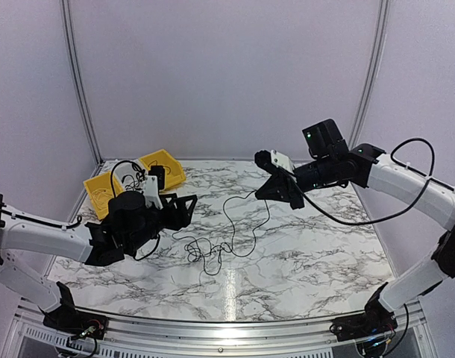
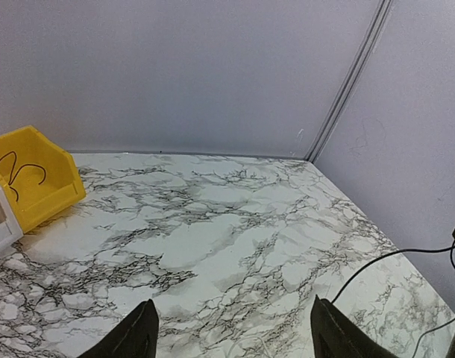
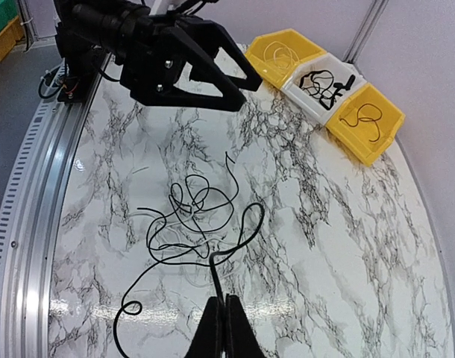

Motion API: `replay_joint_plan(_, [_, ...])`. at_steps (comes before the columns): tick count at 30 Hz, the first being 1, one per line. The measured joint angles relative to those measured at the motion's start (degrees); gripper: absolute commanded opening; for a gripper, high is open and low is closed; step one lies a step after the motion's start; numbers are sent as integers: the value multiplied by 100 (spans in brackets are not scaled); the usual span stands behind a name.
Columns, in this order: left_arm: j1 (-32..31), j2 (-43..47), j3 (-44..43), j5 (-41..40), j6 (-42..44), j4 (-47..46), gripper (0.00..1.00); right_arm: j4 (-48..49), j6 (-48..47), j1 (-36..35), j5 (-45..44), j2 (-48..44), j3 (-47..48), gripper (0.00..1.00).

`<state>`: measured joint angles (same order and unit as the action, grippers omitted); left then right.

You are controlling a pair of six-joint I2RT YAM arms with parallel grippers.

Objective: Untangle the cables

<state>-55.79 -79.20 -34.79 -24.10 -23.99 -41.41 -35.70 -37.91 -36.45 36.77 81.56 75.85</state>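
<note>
Thin black cables (image 1: 212,250) lie in a loose tangle on the marble table, also in the right wrist view (image 3: 194,212). My right gripper (image 1: 281,195) is shut on one cable (image 3: 215,272), which hangs from its tips (image 3: 225,309) down to the tangle. My left gripper (image 1: 186,210) is open and empty, held above the table left of the tangle. In the left wrist view its fingers (image 2: 130,335) stand wide apart, with a cable strand (image 2: 384,261) at the right.
Two yellow bins (image 1: 164,168) and a white bin between them (image 3: 321,82) stand at the back left, each holding a coiled cable. Walls enclose the table; a metal rail (image 1: 212,328) runs along the near edge.
</note>
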Motion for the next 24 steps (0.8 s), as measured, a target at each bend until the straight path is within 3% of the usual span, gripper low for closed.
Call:
replay_joint_plan(7, [7, 109, -306, 538, 549, 695, 78, 461, -2, 0, 15, -48, -533, 0])
replay_joint_plan(14, [7, -597, -975, 1770, 1047, 807, 77, 621, -4, 0, 103, -107, -680, 0])
replay_joint_plan(24, [7, -1241, -1731, 2608, 1875, 1062, 73, 748, -4, 0, 214, -258, -804, 0])
